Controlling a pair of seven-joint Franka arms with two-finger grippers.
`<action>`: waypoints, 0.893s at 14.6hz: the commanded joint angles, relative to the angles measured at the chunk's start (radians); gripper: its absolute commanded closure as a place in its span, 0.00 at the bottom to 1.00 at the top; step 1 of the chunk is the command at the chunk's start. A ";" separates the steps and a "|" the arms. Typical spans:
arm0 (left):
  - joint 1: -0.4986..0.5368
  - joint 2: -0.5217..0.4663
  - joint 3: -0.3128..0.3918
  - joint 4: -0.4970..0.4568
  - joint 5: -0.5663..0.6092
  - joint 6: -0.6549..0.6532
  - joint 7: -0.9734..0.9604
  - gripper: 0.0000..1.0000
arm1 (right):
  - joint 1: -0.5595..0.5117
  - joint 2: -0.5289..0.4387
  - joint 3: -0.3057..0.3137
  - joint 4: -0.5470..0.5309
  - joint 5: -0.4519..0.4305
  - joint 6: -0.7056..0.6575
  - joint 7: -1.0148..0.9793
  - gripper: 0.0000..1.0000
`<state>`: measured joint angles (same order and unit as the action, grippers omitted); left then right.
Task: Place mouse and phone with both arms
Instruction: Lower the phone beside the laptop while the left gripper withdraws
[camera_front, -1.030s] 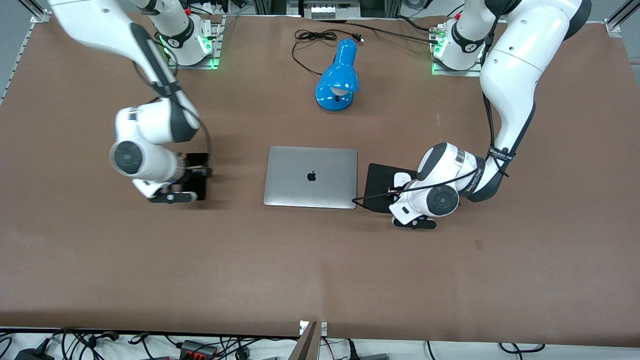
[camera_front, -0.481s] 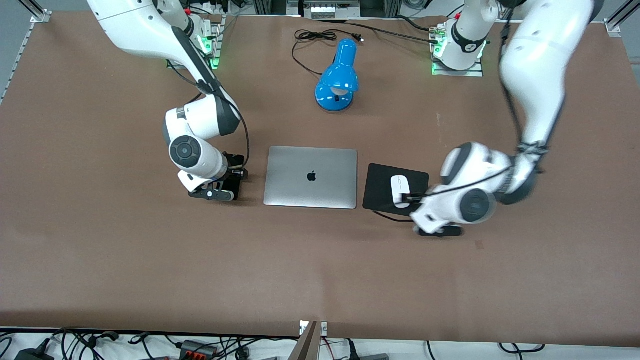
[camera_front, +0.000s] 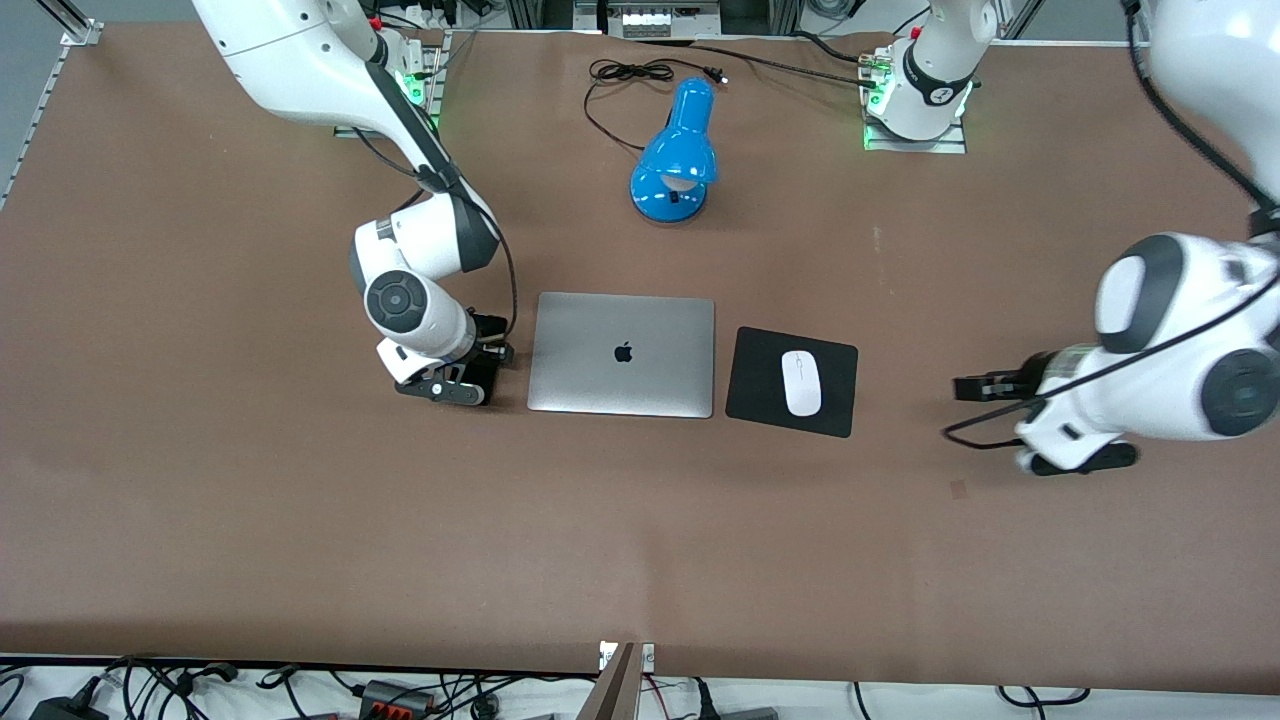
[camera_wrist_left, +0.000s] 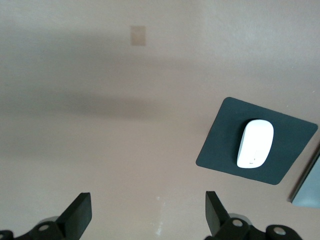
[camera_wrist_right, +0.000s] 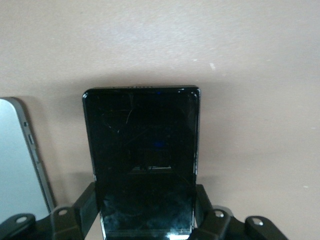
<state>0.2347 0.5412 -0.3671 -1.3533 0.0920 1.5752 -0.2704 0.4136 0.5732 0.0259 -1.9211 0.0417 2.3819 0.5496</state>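
The left gripper (camera_front: 962, 386) had drawn away, fingers spread, from the small white oval mouse (camera_front: 801, 382) resting on its black square pad (camera_front: 755, 350), while the right gripper (camera_wrist_right: 145, 210) pinched the slim black phone (camera_wrist_right: 142, 160) just beside the silver laptop (camera_front: 620, 352), not yet released.

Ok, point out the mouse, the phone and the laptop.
mouse (camera_front: 801, 382), front view, middle of its white top.
phone (camera_wrist_right: 145, 150), right wrist view, middle of its glossy face.
laptop (camera_front: 622, 385), front view, bare silver lid.
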 joint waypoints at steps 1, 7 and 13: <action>0.000 -0.111 -0.013 -0.010 -0.046 -0.110 0.020 0.00 | 0.011 0.020 -0.009 0.022 0.012 0.010 0.015 0.72; -0.037 -0.133 -0.003 0.135 0.000 -0.285 0.034 0.00 | 0.014 0.022 -0.009 0.022 0.014 0.010 0.035 0.01; -0.080 -0.187 -0.012 0.073 0.017 -0.264 -0.071 0.00 | 0.002 -0.070 -0.015 0.028 0.014 -0.006 0.023 0.00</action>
<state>0.1919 0.3929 -0.3785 -1.2492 0.0811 1.3096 -0.2776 0.4164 0.5696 0.0193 -1.8899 0.0418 2.3935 0.5721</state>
